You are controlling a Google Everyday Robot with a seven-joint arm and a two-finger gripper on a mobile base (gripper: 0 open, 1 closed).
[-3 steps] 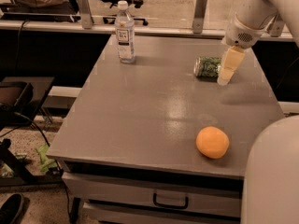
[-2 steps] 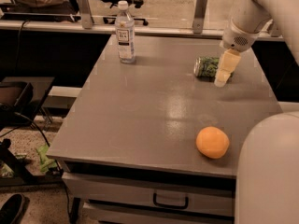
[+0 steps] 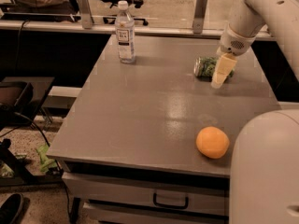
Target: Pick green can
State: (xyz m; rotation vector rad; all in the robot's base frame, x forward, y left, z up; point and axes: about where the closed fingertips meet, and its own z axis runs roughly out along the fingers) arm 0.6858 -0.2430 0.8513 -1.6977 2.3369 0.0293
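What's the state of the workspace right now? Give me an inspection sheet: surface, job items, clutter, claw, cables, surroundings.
Surface: grey table, with a drawer under its front edge.
Job's things: green can lies on its side at the far right of the table, silvery end facing left.
Clutter: water bottle upright at the far left; orange near the front right edge.
Claw: claw points down at the can's right end and covers it; contact cannot be judged.
Cables: black cable on the floor left of the table.
Surroundings: shoe at lower left; metal posts behind the table.
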